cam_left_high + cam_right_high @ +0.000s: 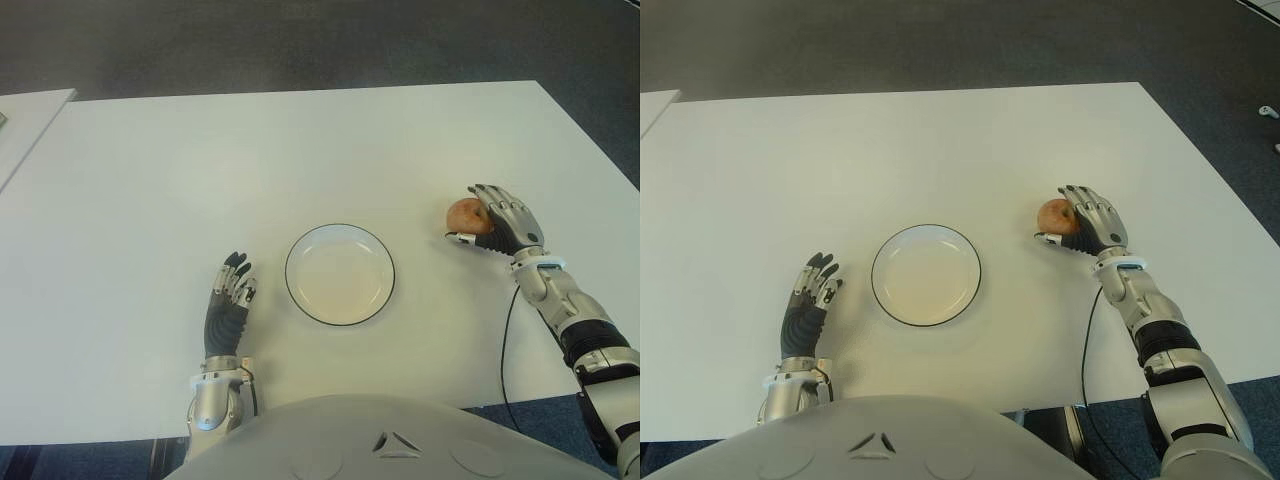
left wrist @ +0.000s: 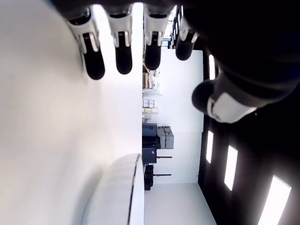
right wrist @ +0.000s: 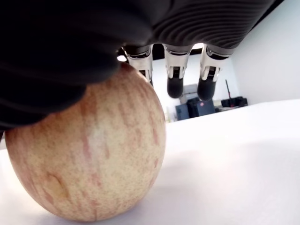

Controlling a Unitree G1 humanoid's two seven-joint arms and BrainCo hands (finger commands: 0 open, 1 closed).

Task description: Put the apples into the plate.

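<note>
A reddish-yellow apple [image 1: 464, 214] stands on the white table [image 1: 200, 170], to the right of the plate. My right hand [image 1: 1055, 214] is open around it: the fingers [image 3: 173, 70] stretch nearly straight along its right and far side, and the thumb lies at its near side. The apple [image 3: 89, 154] still touches the table and presses against my palm. The white plate [image 1: 340, 226] with a dark rim sits at the centre front and holds nothing. My left hand [image 1: 242, 280] shows to the left of the plate with its fingers stretched out, holding nothing.
A thin dark cable [image 1: 505, 340] runs along my right forearm over the table's front edge. The corner of a second white table [image 1: 30, 110] shows at the far left. Dark carpet surrounds the table.
</note>
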